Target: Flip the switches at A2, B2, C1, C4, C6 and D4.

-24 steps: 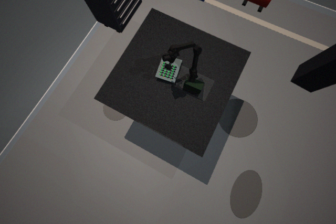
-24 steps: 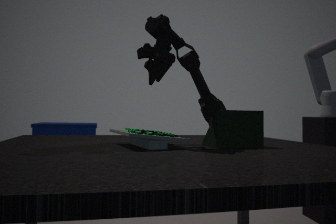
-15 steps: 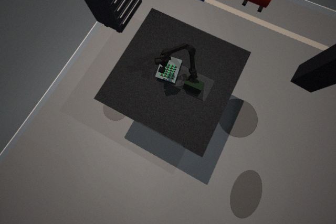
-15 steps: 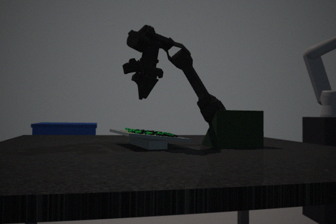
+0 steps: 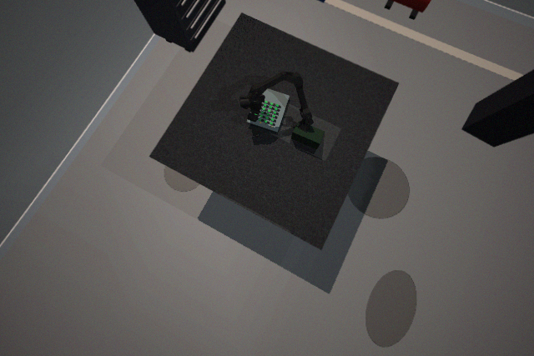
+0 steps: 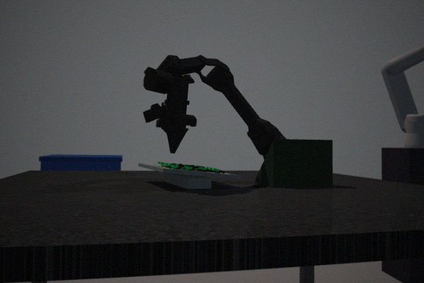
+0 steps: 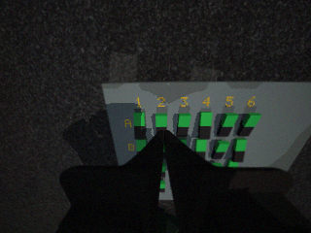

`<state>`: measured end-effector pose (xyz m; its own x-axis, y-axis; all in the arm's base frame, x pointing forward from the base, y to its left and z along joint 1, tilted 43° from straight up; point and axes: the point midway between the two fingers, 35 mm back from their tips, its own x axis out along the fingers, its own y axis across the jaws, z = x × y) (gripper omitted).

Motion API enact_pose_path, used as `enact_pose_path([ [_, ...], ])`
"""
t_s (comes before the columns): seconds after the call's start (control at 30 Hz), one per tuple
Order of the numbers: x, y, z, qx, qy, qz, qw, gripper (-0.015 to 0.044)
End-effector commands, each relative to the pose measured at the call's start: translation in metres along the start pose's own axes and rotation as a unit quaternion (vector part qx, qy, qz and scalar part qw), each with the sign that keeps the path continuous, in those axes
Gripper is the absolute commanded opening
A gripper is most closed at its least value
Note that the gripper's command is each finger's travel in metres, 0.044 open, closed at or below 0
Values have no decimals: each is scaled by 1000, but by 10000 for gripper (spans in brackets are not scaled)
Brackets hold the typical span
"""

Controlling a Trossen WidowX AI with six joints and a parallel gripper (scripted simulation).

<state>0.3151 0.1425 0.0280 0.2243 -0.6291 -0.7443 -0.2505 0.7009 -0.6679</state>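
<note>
The pale switch panel is tilted on its stand, with green-and-black rockers. My gripper is shut and empty, pointing down above the panel without touching it. In the wrist view its tips appear just below switch A2, whose green half is at the far side. The fingers cover most of B2. Only the far edge of C6 shows. C1 and C4 are hidden by the gripper, and D4 cannot be made out. Which ends are raised is hard to tell.
The panel stands on the dark table. A dark green block is at the arm's base. A blue box is in the background. Neighbouring switches A1 and A3 flank A2.
</note>
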Motion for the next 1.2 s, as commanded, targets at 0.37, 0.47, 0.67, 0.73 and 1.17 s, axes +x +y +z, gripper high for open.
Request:
enact_pose_path([
  [0.37, 22, 2, 0, -6, -2, -3, 1000, 0],
  [0.47, 26, 2, 0, -6, -2, -3, 1000, 0],
  [0.67, 27, 2, 1, -6, -2, -3, 1000, 0],
  [0.73, 27, 2, 1, -6, -2, -3, 1000, 0],
  [1.17, 27, 2, 1, -6, -2, -3, 1000, 0],
])
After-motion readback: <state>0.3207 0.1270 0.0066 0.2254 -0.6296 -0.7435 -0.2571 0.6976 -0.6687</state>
